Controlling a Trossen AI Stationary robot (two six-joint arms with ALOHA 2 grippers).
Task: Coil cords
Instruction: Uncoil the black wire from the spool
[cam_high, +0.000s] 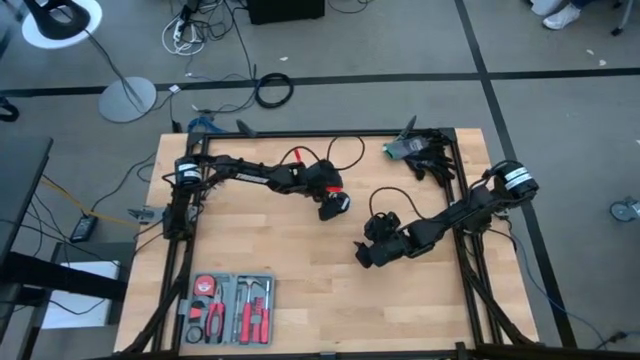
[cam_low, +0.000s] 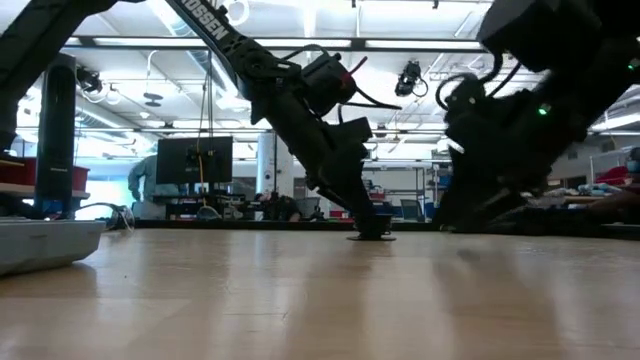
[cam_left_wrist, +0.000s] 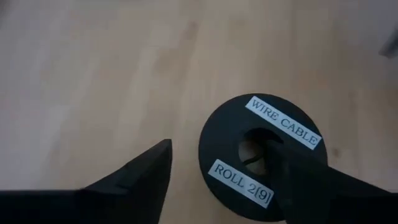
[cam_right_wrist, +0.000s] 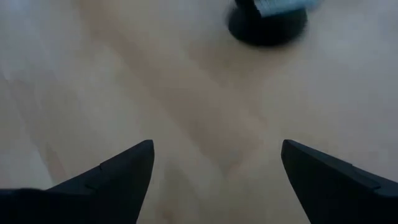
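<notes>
A flat round black puck (cam_left_wrist: 225, 134) with white labels lies on the wooden table near its middle. It also shows as a low disc (cam_low: 371, 238) in the low view. Of the cords I make out only a thin dark strand inside the puck's centre hole (cam_left_wrist: 254, 157). My left gripper (cam_left_wrist: 221, 146) slants down over the puck, open, straddling one half of it. My right gripper (cam_right_wrist: 217, 144) hangs open over bare wood just right of the table's middle, and the puck (cam_right_wrist: 267, 26) lies ahead of it. My left gripper comes at the puck slanting down from the table's left. One finger (cam_left_wrist: 292, 180) reaches over the centre hole's edge (cam_left_wrist: 268, 144), and the other finger (cam_left_wrist: 146, 171) stands outside the rim with a gap. Whether either finger touches the puck I cannot tell. The puck lies flat on the table.
A grey tool tray (cam_high: 228, 308) with red-handled tools sits at the near left. A dark clump with a greenish part (cam_high: 408, 150) lies at the far right corner. The black table frame (cam_high: 300, 133) runs round the edges. Bare wood lies between the grippers and the near edge.
</notes>
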